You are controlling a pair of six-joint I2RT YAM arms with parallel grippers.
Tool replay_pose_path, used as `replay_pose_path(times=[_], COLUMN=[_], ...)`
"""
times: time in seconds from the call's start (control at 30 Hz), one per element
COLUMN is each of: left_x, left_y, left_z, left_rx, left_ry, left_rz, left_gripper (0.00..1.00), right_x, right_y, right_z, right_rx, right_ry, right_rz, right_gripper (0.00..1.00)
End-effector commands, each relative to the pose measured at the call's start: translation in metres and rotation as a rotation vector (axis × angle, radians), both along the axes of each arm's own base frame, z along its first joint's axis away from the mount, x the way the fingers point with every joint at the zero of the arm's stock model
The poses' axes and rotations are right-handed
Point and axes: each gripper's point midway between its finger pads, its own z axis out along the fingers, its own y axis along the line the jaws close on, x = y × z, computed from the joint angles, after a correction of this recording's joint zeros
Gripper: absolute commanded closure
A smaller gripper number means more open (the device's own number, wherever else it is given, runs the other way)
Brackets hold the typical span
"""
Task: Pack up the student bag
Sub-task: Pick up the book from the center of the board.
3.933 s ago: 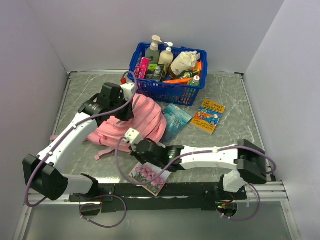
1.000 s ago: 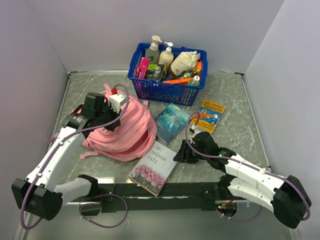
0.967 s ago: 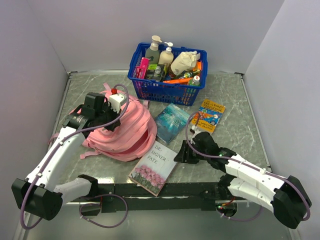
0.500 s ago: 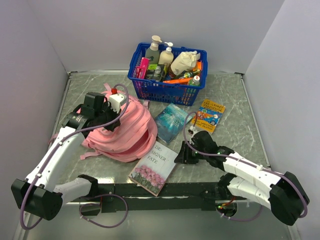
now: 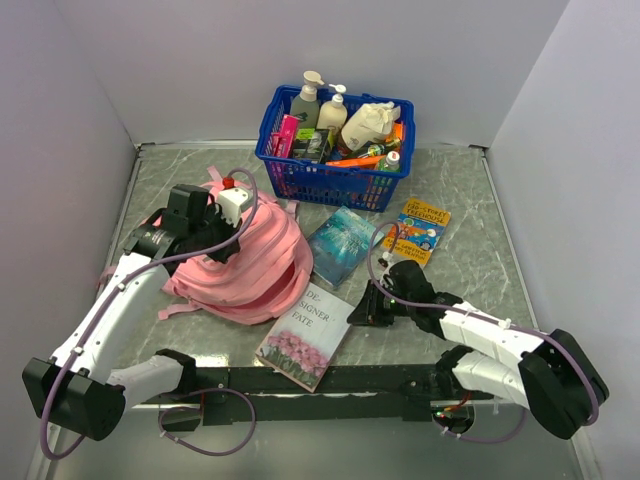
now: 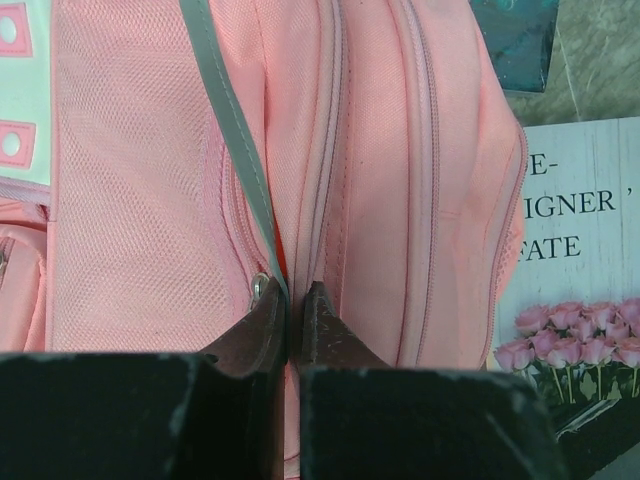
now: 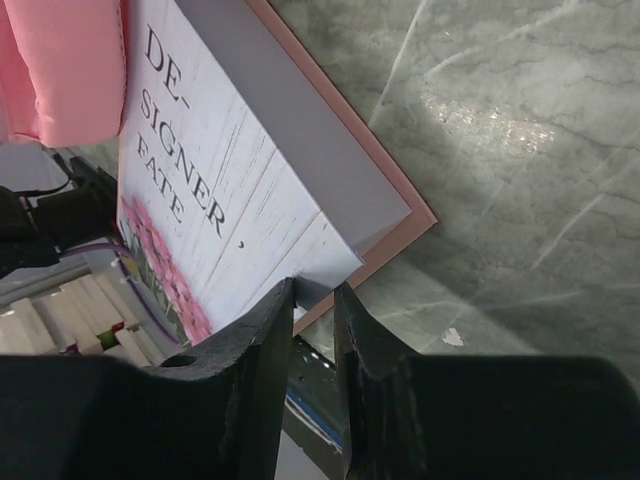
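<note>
The student bag point(image 5: 255, 265) is lying on the left half of the surface point(image 5: 470, 200), bunched up in a mound, with its pink straps spreading toward the left edge. The left claw point(image 6: 293, 295) is pressing its fingers together on the bag, right at the zip line between two pink panels. A grey strap is running down to the fingertips and a small metal ring is sitting just beside them. I cannot tell if the zip pull itself is between the fingers.

A white book point(image 5: 303, 325) with pink flowers on its cover is lying near the front edge, and its far end is touching the bag. The right claw point(image 7: 313, 300) is standing narrow, gripping the right corner of this book, with one finger at each side of the corner.

A teal book point(image 5: 342, 243) is lying just beside the bag on its right. A colourful book point(image 5: 417, 231) is lying further to the right, apart from it. A blue basket point(image 5: 330, 185) full of bottles and small things is standing at the back of the surface, behind the bag.
</note>
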Motion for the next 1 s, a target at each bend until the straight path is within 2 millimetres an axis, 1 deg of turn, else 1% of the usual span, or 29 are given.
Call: replay_pose_path(times=[0.0,0.07,0.1,0.17,0.2,0.23,0.27,0.33,0.37,0.43,0.5,0.57,0.6,0.63,0.67,0.7,0.77,0.9,0.97], left_x=[0.015,0.014,0.014,0.014,0.014,0.014,0.015,0.017,0.019,0.023,0.027,0.031,0.032,0.033,0.033,0.033,0.034,0.036,0.034], left_y=[-0.016,-0.017,-0.017,-0.016,-0.016,-0.016,-0.015,-0.014,-0.013,-0.009,-0.005,-0.004,-0.003,-0.003,-0.004,-0.005,-0.007,-0.009,-0.014], left_z=[0.059,0.058,0.058,0.059,0.06,0.061,0.061,0.064,0.064,0.062,0.059,0.059,0.057,0.057,0.056,0.051,0.05,0.051,0.052], left_rx=[-0.101,-0.102,-0.102,-0.102,-0.104,-0.106,-0.103,-0.1,-0.1,-0.087,-0.076,-0.08,-0.081,-0.087,-0.092,-0.093,-0.104,-0.12,-0.145], left_ry=[-0.194,-0.192,-0.192,-0.195,-0.199,-0.202,-0.205,-0.217,-0.219,-0.224,-0.228,-0.239,-0.236,-0.24,-0.236,-0.219,-0.215,-0.217,-0.206], left_rz=[-0.057,-0.057,-0.057,-0.056,-0.056,-0.055,-0.048,-0.038,-0.028,-0.001,0.025,0.042,0.048,0.052,0.047,0.045,0.04,0.038,0.018], left_gripper=[0.99,0.99,0.99,0.99,0.99,0.99,0.99,0.99,0.99,0.99,0.99,0.99,0.99,0.99,0.99,0.99,0.99,0.99,0.99], right_x=[0.005,0.007,0.007,0.008,0.009,0.009,0.011,0.014,0.014,0.017,0.011,0.008,0.004,0.002,-0.001,-0.005,-0.008,-0.018,-0.016], right_y=[0.01,0.012,0.011,0.012,0.012,0.011,0.011,0.01,0.008,0.005,-0.001,-0.002,-0.004,-0.003,-0.003,-0.005,-0.005,-0.008,-0.004], right_z=[0.004,0.005,0.005,0.006,0.01,0.011,0.02,0.032,0.044,0.06,0.071,0.09,0.091,0.1,0.109,0.112,0.128,0.15,0.161], right_rx=[0.073,0.085,0.086,0.093,0.098,0.096,0.108,0.109,0.109,0.099,0.094,0.126,0.124,0.139,0.157,0.155,0.176,0.196,0.229], right_ry=[-0.007,-0.008,-0.006,-0.004,-0.011,-0.011,-0.037,-0.078,-0.096,-0.149,-0.176,-0.22,-0.211,-0.226,-0.244,-0.243,-0.276,-0.307,-0.326], right_rz=[-0.001,-0.006,-0.01,-0.013,-0.016,-0.017,-0.021,-0.025,-0.026,-0.024,-0.016,-0.003,0.0,0.011,0.022,0.029,0.044,0.078,0.078], right_gripper=[0.73,0.8,0.89,0.98,1.0,1.0,1.0,1.0,1.0,1.0,1.0,1.0,1.0,1.0,1.0,1.0,1.0,1.0,1.0])
